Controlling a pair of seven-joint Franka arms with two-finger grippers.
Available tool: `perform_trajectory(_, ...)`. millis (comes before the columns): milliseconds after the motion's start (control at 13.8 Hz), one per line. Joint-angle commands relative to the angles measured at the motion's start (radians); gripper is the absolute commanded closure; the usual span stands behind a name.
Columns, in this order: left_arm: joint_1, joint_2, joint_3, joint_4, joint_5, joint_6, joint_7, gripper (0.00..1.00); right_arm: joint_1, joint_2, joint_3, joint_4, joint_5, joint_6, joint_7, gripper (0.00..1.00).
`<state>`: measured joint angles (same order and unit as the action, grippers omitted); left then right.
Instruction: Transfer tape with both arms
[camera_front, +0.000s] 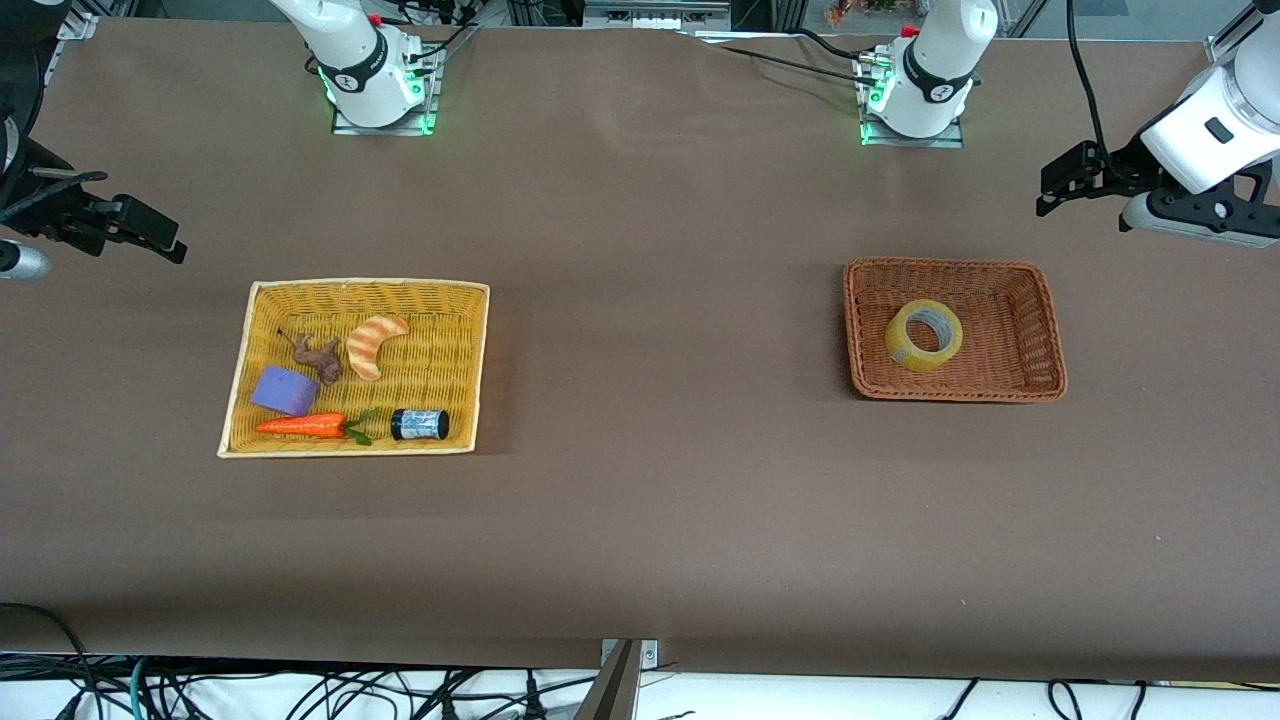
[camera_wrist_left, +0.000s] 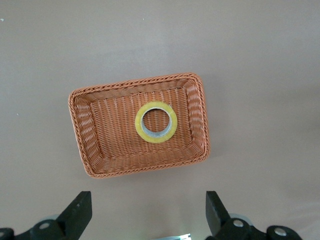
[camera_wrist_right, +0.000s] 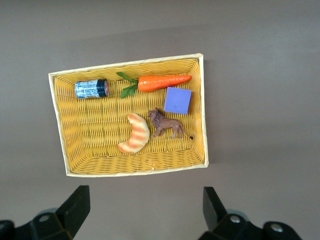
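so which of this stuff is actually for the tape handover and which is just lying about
For the job: tape in the brown basket; left gripper and right gripper, both open and waiting.

Lying about: yellow basket holding croissant, carrot, purple block, toy lion, can.

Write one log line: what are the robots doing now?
tape: in brown basket | left end effector: open, waiting | right end effector: open, beside yellow basket

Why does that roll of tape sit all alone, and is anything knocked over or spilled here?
Nothing stands out. The tape lies flat in the brown basket; the can lies on its side in the yellow basket, but nothing has spilled. The left gripper and right gripper wait open, each beside its own end of the table.
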<state>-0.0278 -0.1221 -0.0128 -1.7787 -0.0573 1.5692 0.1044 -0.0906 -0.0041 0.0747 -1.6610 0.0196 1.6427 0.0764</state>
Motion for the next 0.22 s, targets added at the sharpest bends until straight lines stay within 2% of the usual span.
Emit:
perform_trajectory(0, 0.000, 0.009, -0.004, 0.030, 0.030, -0.026, -0.012, 0.00, -0.006, 0.010, 0.004, 0.026, -0.012, -0.017, -0.010, 0.00)
perform_trajectory(145, 0.000, 0.007, -0.004, 0.031, 0.031, -0.026, -0.012, 0.00, -0.006, 0.010, 0.004, 0.026, -0.012, -0.018, -0.010, 0.00)
